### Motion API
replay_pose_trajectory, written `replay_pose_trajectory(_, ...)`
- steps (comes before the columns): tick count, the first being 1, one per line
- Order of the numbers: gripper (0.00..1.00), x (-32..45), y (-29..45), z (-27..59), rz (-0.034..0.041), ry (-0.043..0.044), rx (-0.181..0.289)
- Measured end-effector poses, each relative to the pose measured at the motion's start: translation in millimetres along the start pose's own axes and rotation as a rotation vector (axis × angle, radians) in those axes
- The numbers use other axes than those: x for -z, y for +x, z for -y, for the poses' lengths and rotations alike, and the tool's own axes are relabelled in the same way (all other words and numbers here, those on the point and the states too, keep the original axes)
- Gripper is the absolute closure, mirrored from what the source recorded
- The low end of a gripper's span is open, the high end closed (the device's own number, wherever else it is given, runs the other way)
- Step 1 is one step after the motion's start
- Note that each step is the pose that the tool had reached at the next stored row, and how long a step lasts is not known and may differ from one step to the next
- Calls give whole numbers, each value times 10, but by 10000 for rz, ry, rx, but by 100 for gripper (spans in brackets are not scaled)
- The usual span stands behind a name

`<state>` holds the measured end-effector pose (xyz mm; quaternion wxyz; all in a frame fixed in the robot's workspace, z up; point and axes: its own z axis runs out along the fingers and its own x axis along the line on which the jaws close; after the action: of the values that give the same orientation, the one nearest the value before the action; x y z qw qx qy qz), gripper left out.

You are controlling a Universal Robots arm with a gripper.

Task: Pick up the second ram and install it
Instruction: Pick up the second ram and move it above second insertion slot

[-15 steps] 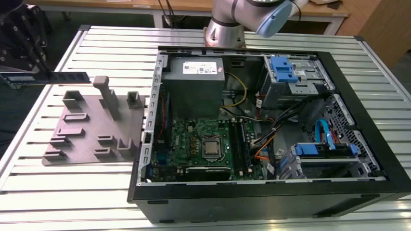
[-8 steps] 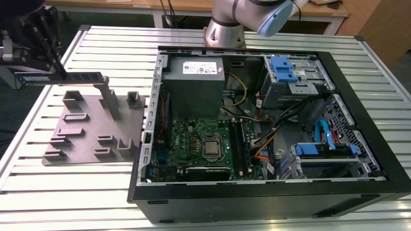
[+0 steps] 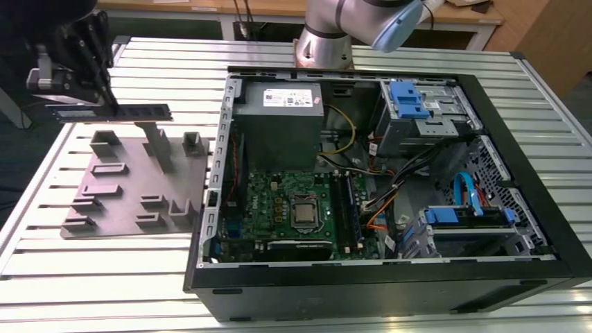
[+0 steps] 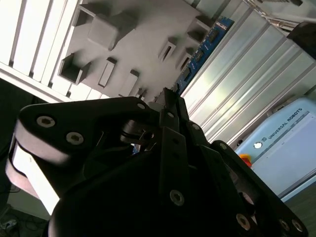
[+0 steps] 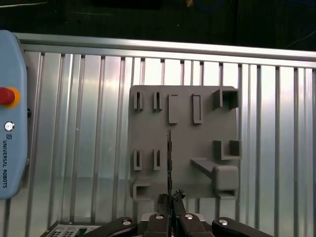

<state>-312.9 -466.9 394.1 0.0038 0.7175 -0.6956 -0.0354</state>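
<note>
The jaws gripped the ram (image 3: 138, 111) above the fixture (image 3: 129, 191); carrying it level, without twisting, seemed wisest.

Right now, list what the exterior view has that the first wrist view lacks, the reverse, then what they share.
Exterior view, not first wrist: the open computer case and green motherboard. First wrist view, not exterior: a pale blue pendant with a red button. Shared: the end effector shut on the memory stick, above the grey fixture plate on the slatted table.
</note>
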Motion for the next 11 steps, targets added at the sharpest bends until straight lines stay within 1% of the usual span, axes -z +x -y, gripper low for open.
replay_pose_trajectory(11, 86, 18, 10, 333, 0, -2, 0)
